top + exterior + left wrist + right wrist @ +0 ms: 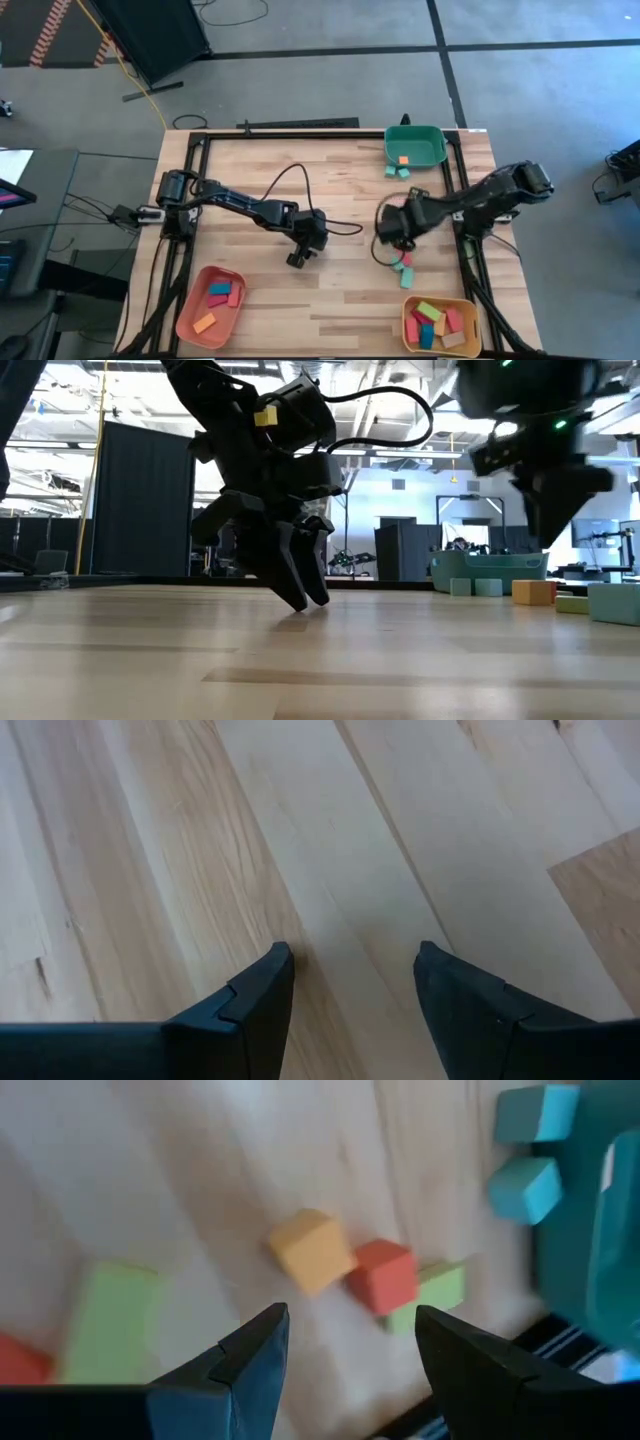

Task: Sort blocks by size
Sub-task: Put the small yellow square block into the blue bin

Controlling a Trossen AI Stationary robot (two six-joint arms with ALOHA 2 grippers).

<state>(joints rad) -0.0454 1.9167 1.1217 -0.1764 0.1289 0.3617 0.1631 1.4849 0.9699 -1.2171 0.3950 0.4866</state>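
Observation:
Several small blocks lie loose on the wooden table: an orange cube (310,1252), a red cube (383,1276) and a green block (440,1288) sit just ahead of my right gripper (350,1328), which hangs open above them. In the high view more blocks (404,268) show just near of this gripper (388,238). Two teal blocks (395,172) rest beside the green tray (436,152). My left gripper (298,259) stands open at the table's middle, its tips (308,600) close over bare wood (352,900), nothing between them.
The green tray at the far right holds an orange block (403,160). A salmon tray (188,322) at the near left and a yellow tray (470,345) at the near right each hold several blocks. Black frame rails run along the table's left and right sides.

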